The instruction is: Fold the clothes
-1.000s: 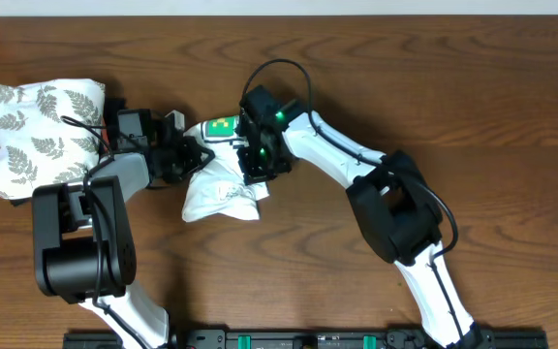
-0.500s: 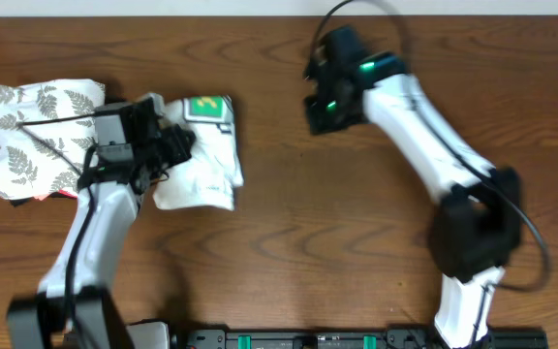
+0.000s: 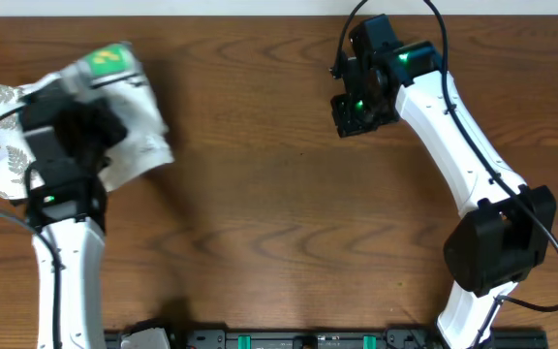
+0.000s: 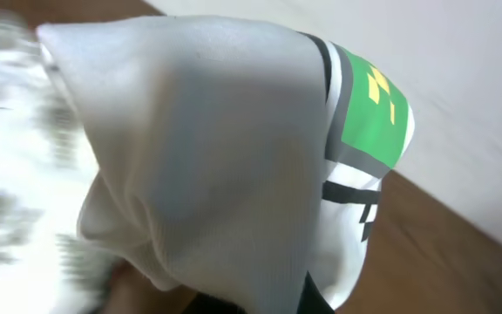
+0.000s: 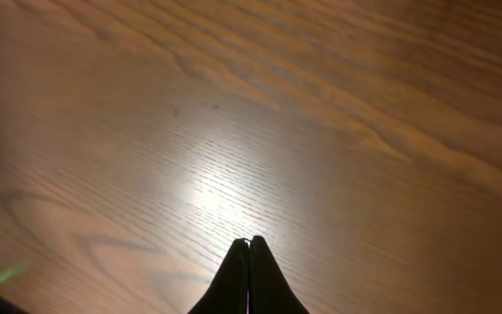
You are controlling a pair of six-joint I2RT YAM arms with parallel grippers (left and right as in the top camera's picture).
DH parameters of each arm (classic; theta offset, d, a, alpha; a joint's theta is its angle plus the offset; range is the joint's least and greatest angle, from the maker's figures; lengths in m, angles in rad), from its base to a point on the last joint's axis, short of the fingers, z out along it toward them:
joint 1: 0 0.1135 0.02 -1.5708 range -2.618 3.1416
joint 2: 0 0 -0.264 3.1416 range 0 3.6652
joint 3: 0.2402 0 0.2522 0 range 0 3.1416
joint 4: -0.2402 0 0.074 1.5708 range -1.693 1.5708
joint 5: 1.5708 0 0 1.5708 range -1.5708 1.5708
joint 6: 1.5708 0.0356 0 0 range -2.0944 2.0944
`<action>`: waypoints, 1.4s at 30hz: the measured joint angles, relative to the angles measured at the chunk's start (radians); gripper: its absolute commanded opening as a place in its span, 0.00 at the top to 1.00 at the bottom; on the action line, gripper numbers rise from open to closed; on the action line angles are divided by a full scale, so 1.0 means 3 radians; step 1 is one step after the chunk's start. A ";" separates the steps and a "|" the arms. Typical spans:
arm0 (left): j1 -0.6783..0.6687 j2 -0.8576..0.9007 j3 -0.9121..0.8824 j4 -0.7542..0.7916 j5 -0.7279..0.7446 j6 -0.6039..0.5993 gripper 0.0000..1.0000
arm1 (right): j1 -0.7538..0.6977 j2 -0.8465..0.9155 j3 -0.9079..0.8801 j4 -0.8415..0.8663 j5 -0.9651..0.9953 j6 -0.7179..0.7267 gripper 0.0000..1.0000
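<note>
Grippers first: left gripper [image 3: 83, 124] is clamped on the T-shirt [image 3: 129, 116], jaws closed on cloth. The fingertips are buried in fabric in both overhead and left wrist views, so the exact pinch point can't be read. T-shirt is folded into a compact packet at the far-left part of the table [image 3: 260, 213], not spread flat. It casts a shadow on the wood to its right, so it looks raised. Its left side overlaps the fern-pattern cloth [image 3: 3, 145]; can't tell whether the two touch. Green print [image 3: 105, 63] sits at the far end of the packet, facing up. From the left wrist camera the shirt fills most of the frame as a grey-white draped fold, with the print at upper right and black and grey stripes beside it. The fern-pattern cloth is a blur along the left edge, and a strip of wood shows at lower right. Right gripper [image 3: 361, 109] is well apart from all of that, over the far part of the table right of centre. Its fingers [image 5: 235, 279] are pressed together with nothing between them — only bare wood grain and a bright reflection below.
</note>
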 measured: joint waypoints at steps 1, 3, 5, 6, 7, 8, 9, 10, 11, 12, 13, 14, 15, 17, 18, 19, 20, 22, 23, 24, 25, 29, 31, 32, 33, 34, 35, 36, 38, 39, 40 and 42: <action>0.0084 0.0003 0.0008 0.0000 -0.0008 -0.0014 0.94 | -0.0018 0.0000 0.0000 -0.0036 0.0009 -0.0011 0.99; 0.0245 0.0009 0.0036 0.0014 -0.0041 -0.0038 0.94 | -0.0052 0.0000 -0.0001 -0.0086 0.0017 -0.0022 0.99; 0.0352 0.0036 0.0084 0.0083 -0.0057 -0.0067 0.94 | -0.0103 0.0000 -0.0001 -0.0126 0.0022 -0.0039 0.99; 0.0394 0.0066 0.0117 0.0144 -0.0058 -0.0103 0.94 | -0.0131 0.0000 -0.0001 -0.0146 0.0024 -0.0050 0.99; 0.0418 0.0094 0.0148 0.0188 -0.0060 -0.0144 0.94 | -0.0146 0.0000 -0.0001 -0.0160 0.0028 -0.0058 0.99; 0.0444 0.0135 0.0181 0.0231 -0.0061 -0.0193 0.94 | -0.0168 0.0000 -0.0001 -0.0184 0.0036 -0.0066 0.99; 0.0467 0.0179 0.0202 0.0278 -0.0061 -0.0251 0.94 | -0.0179 0.0000 -0.0001 -0.0200 0.0045 -0.0074 0.99; 0.0488 0.0225 0.0220 0.0310 -0.0064 -0.0300 0.94 | -0.0188 0.0000 -0.0001 -0.0206 0.0048 -0.0076 0.99; 0.0529 0.0305 0.0231 0.0359 -0.0062 -0.0371 0.94 | -0.0192 0.0000 -0.0001 -0.0215 0.0052 -0.0081 0.99; 0.0558 0.0364 0.0233 0.0388 -0.0064 -0.0415 0.94 | -0.0197 0.0000 -0.0001 -0.0221 0.0056 -0.0086 0.99; 0.0608 0.0463 0.0233 0.0416 -0.0065 -0.0455 0.94 | -0.0197 0.0000 -0.0001 -0.0226 0.0057 -0.0089 0.99; 0.0649 0.0546 0.0233 0.0443 -0.0066 -0.0492 0.94 | -0.0197 0.0000 -0.0001 -0.0233 0.0060 -0.0090 0.99; 0.0692 0.0631 0.0233 0.0473 -0.0067 -0.0518 0.94 | -0.0197 0.0000 -0.0001 -0.0239 0.0060 -0.0090 0.99; 0.0819 0.0823 0.0233 0.0546 -0.0079 -0.0554 0.94 | -0.0197 0.0000 -0.0001 -0.0258 0.0058 -0.0092 0.99; 0.0853 0.0865 0.0233 0.0559 -0.0085 -0.0568 0.94 | -0.0197 0.0000 -0.0001 -0.0263 0.0060 -0.0093 0.99; 0.0909 0.0913 0.0233 0.0571 -0.0098 -0.0587 0.94 | -0.0197 0.0000 -0.0001 -0.0267 0.0060 -0.0097 0.99; 0.0969 0.0960 0.0233 0.0581 -0.0118 -0.0596 0.94 | -0.0197 0.0000 -0.0001 -0.0275 0.0058 -0.0100 0.99; 0.1073 0.1038 0.0233 0.0609 -0.0135 -0.0613 0.95 | -0.0197 0.0000 -0.0001 -0.0281 0.0060 -0.0102 0.99; 0.1119 0.1078 0.0233 0.0617 -0.0144 -0.0614 0.94 | -0.0197 0.0000 -0.0001 -0.0281 0.0060 -0.0102 0.99; 0.1158 0.1120 0.0233 0.0617 -0.0145 -0.0615 0.94 | -0.0197 0.0000 -0.0001 -0.0282 0.0060 -0.0102 0.99; 0.1198 0.1167 0.0233 0.0615 -0.0150 -0.0615 0.94 | -0.0197 0.0000 -0.0001 -0.0282 0.0060 -0.0102 0.99; 0.1289 0.1342 0.0233 0.0617 -0.0154 -0.0615 0.94 | -0.0197 0.0000 -0.0001 -0.0287 0.0060 -0.0102 0.99; 0.1311 0.1405 0.0233 0.0617 -0.0154 -0.0615 0.94 | -0.0197 0.0000 -0.0001 -0.0287 0.0058 -0.0102 0.99; 0.1317 0.1420 0.0233 0.0614 -0.0154 -0.0615 0.88 | -0.0197 0.0000 -0.0001 -0.0287 0.0060 -0.0102 0.99; 0.1322 0.1428 0.0233 0.0608 -0.0154 -0.0618 0.65 | -0.0197 0.0000 -0.0001 -0.0287 0.0058 -0.0102 0.99; 0.1328 0.1431 0.0233 0.0603 -0.0154 -0.0604 0.41 | -0.0197 0.0000 -0.0001 -0.0289 0.0060 -0.0102 0.99; 0.1330 0.1431 0.0233 0.0600 -0.0177 -0.0608 0.18 | -0.0197 0.0000 -0.0001 -0.0289 0.0060 -0.0102 0.99; 0.1340 0.1431 0.0233 0.0594 -0.0202 -0.0600 0.02 | -0.0197 0.0000 -0.0001 -0.0287 0.0060 -0.0102 0.99; 0.1359 0.1431 0.0233 0.0565 -0.0228 -0.0570 0.02 | -0.0197 0.0000 -0.0001 -0.0287 0.0060 -0.0102 0.99; 0.1367 0.1431 0.0235 0.0529 -0.0233 -0.0537 0.02 | -0.0197 0.0000 -0.0001 -0.0287 0.0058 -0.0100 0.99; 0.1373 0.1431 0.0238 0.0478 -0.0235 -0.0506 0.02 | -0.0197 0.0000 -0.0001 -0.0287 0.0058 -0.0100 0.99; 0.1378 0.1431 0.0242 0.0350 -0.0245 -0.0469 0.02 | -0.0197 0.0000 -0.0001 -0.0287 0.0058 -0.0102 0.99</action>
